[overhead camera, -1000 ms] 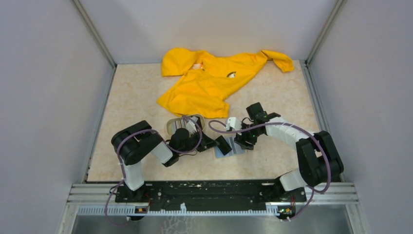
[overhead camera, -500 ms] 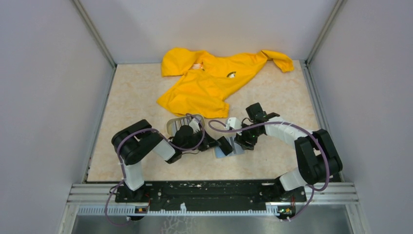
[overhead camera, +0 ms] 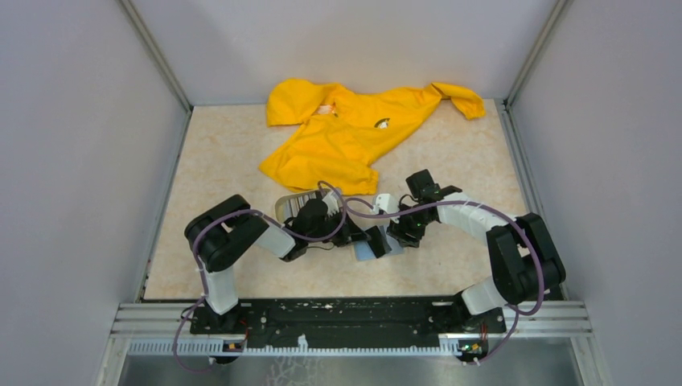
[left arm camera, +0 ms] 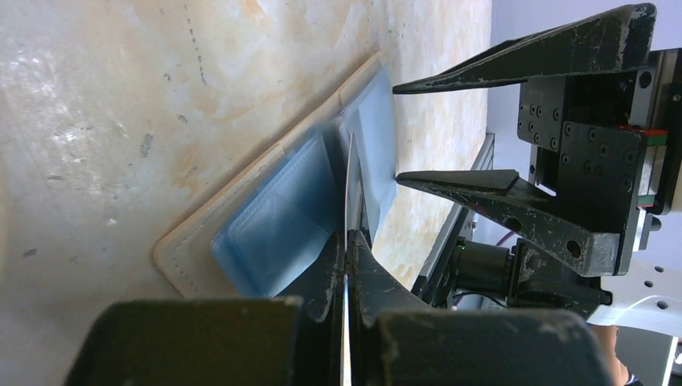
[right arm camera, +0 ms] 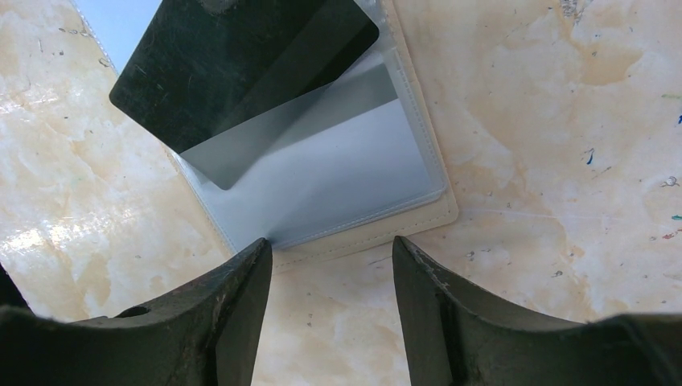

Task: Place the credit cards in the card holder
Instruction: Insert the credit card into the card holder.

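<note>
Left wrist view puts the card (left arm camera: 351, 181) edge-on, its long axis running across the left tool (left arm camera: 350, 241), which is pinched tight on its rear long edge and points toward the open card holder (left arm camera: 265, 217) lying flat on the surface (left arm camera: 121, 121) just ahead. Whether the leading corner is already under the holder's clear lip I cannot tell. Opposite, the right tool (right arm camera: 331, 251) stands wide and empty, its fingers just beside the holder's stitched edge, so the insertion looks to be the left arm's move.
</note>
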Controlling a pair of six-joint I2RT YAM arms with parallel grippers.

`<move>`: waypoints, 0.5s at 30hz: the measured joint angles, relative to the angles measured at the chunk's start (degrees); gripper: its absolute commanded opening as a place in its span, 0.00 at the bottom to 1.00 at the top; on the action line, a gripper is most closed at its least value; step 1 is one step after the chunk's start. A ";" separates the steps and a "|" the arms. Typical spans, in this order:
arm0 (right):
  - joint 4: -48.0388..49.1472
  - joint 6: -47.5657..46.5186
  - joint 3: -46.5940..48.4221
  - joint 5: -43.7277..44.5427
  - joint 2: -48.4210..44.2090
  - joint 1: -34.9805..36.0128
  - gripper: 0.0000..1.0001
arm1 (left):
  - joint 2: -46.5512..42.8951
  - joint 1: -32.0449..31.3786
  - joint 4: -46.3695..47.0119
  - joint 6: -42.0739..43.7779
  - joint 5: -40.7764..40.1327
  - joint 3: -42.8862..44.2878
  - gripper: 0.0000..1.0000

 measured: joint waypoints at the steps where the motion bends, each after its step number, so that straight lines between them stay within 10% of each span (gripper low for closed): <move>1: 0.02 0.00 0.00 -0.02 0.00 0.00 0.56 | 0.00 0.00 -0.76 0.09 0.26 0.42 0.00; 15: 0.04 0.42 0.00 0.00 0.00 0.09 0.56 | 0.00 0.00 -10.97 1.05 1.46 5.60 0.00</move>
